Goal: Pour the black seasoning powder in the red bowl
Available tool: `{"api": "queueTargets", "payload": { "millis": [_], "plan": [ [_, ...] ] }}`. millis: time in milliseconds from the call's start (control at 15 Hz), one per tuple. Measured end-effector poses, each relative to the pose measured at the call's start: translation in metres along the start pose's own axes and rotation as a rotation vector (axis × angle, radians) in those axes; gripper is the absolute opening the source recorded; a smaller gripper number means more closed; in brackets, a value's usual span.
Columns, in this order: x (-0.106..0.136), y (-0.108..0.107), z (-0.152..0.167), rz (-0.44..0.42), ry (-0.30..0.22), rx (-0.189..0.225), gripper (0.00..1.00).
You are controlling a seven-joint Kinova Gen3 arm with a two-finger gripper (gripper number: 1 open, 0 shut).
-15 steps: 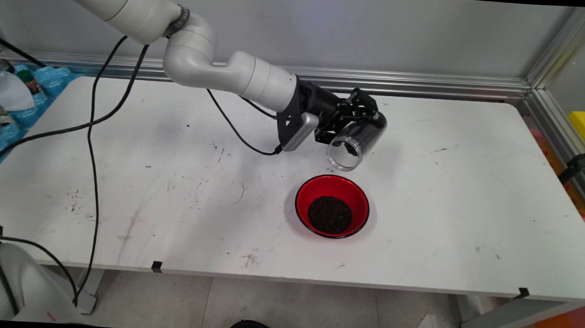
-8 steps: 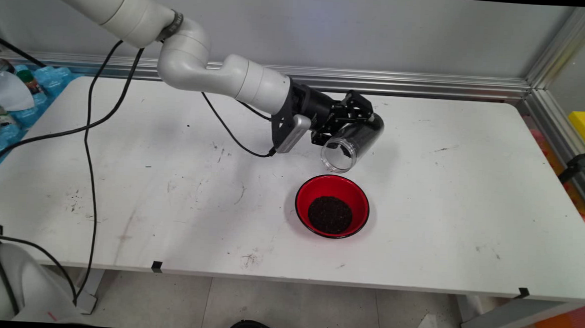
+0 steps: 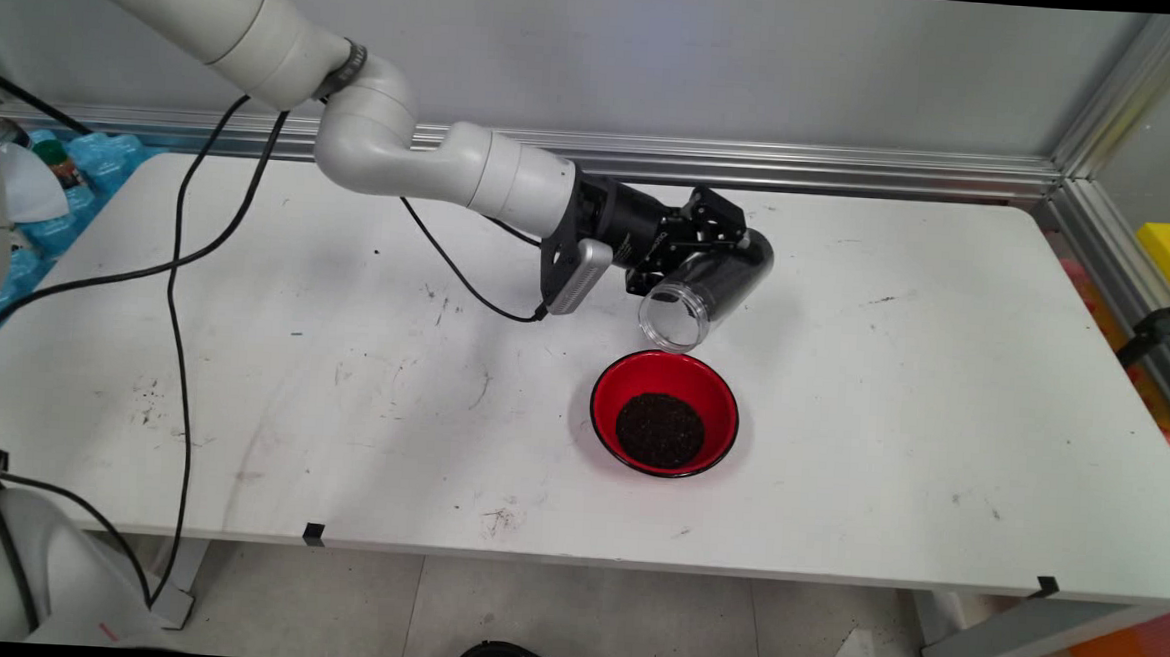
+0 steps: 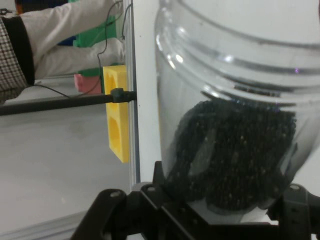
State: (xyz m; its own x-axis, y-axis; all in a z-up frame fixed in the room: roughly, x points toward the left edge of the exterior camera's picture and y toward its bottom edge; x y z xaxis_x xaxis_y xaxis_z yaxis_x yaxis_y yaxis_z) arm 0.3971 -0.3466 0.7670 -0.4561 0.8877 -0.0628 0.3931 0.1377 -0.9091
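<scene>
Black two-finger gripper (image 3: pixel 702 237) clenched on clear plastic jar (image 3: pixel 707 285) of dark granules, tilted, mouth just beyond red bowl's (image 3: pixel 609 410) far rim; bowl holds granules.

black gripper (image 3: pixel 712 243), clear see-through jar (image 3: pixel 704 287) with black grains (image 4: pixel 235 155) inside, bright red bowl (image 3: pixel 622 386) with a thin black rim and more black grains, white counter (image 3: pixel 942 387) with dark scuffs, yellow block (image 4: pixel 116 111)
</scene>
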Motion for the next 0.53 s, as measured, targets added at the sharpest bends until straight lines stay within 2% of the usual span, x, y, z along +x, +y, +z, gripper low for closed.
{"api": "queueTargets", "payload": {
  "millis": [533],
  "plan": [
    [-0.0035,0.0071,0.0075,0.068,-0.004,0.029,0.00]
  ]
}}
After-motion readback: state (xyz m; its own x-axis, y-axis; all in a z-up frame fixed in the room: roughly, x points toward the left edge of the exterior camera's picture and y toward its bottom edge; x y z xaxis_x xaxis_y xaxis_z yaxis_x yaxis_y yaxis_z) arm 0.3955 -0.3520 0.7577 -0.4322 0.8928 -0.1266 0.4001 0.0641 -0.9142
